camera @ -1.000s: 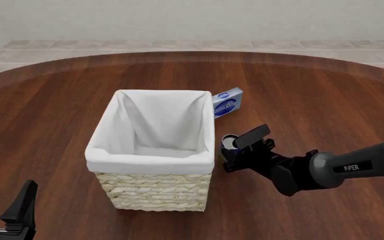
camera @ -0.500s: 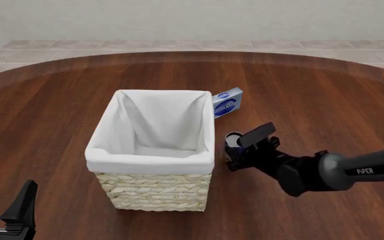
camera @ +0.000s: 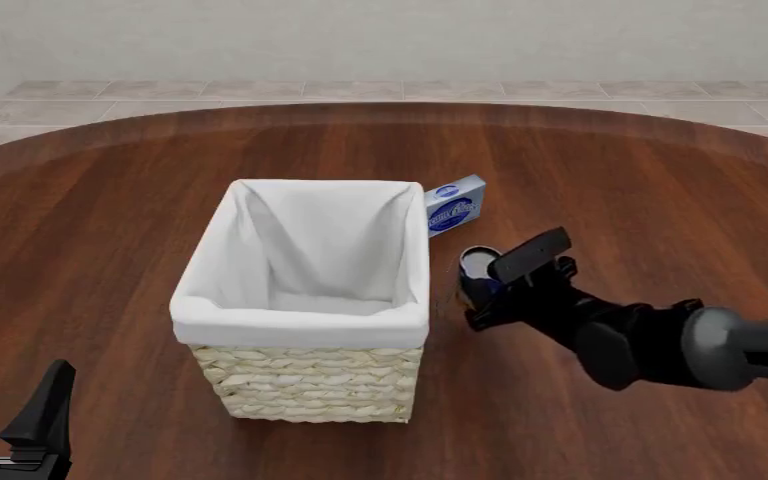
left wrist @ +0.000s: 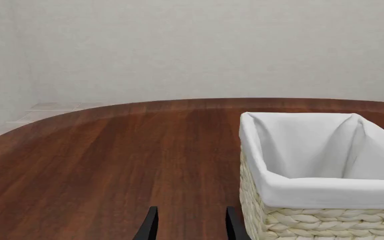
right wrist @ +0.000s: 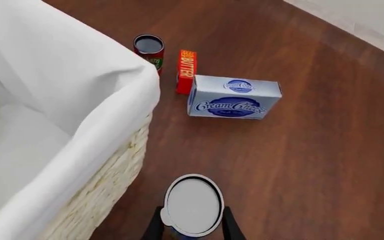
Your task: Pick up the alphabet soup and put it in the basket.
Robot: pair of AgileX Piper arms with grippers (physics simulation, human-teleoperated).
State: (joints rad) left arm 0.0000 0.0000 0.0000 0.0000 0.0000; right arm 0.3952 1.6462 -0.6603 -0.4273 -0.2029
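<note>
Front view: the basket (camera: 307,290) shows only its white lining inside, nothing in it. The right gripper (camera: 491,283) grasps the alphabet soup (camera: 476,268) between its jaws, just beside the basket's right wall. That arm reaches in low from the right. The left gripper (camera: 11,405) rests apart, jaws spread with nothing between them.

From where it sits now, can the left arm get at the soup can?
Probably not. The left gripper sits open at the table's near left edge, and the basket stands between it and the alphabet soup, which the right gripper already clamps.
</note>
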